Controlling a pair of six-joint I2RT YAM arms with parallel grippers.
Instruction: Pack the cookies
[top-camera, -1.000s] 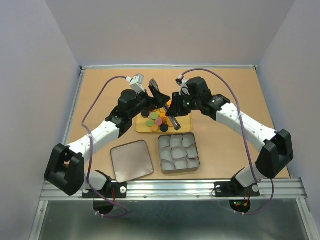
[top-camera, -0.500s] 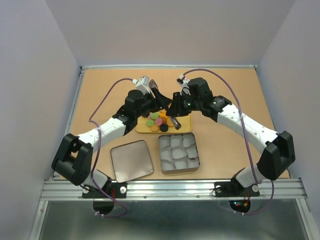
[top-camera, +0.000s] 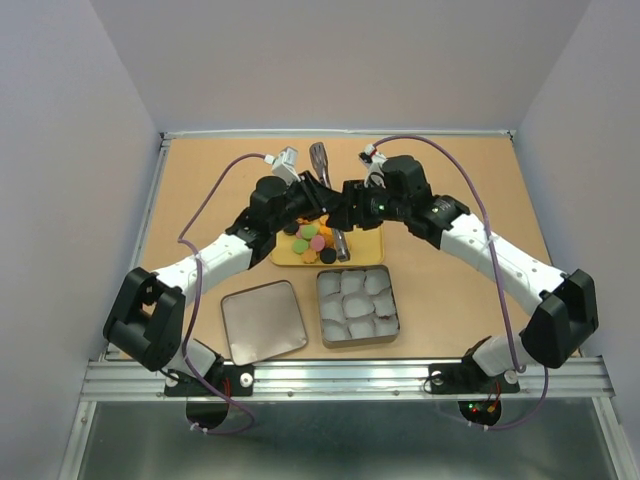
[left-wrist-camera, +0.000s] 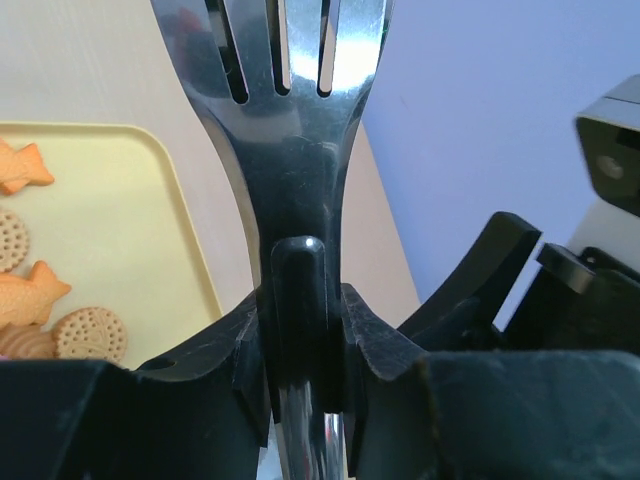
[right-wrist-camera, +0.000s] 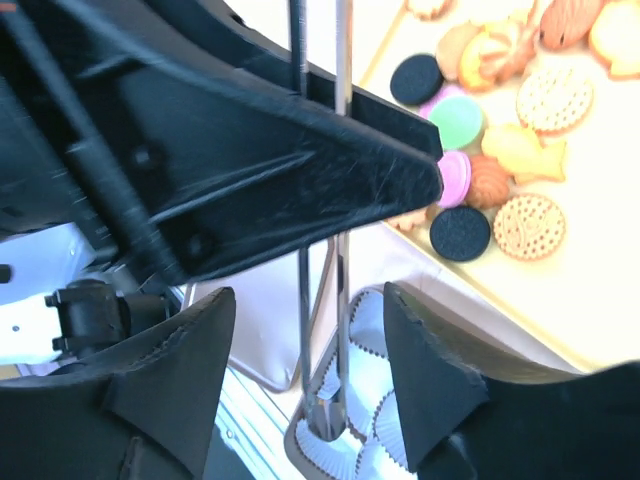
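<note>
The tan tabletop (top-camera: 450, 180) is sitting boxed in by pale lilac walls (top-camera: 330, 60), with an aluminium rail (top-camera: 350, 378) running along its near edge. The cookies (top-camera: 312, 238) are lying on a yellow tray (top-camera: 285, 258), just behind the cup-lined tin (top-camera: 322, 310) and its lid (top-camera: 262, 320). The left gripper (left-wrist-camera: 300, 300) is pinching metal tongs (left-wrist-camera: 290, 120) over the tray. The right gripper (right-wrist-camera: 305, 370) is holding its fingers spread either side of them.

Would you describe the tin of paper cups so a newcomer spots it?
On the table, between the yellow tray and the near edge, lie two square metal pieces. The tin is the right one, holding white paper cups; the lid is bare.
</note>
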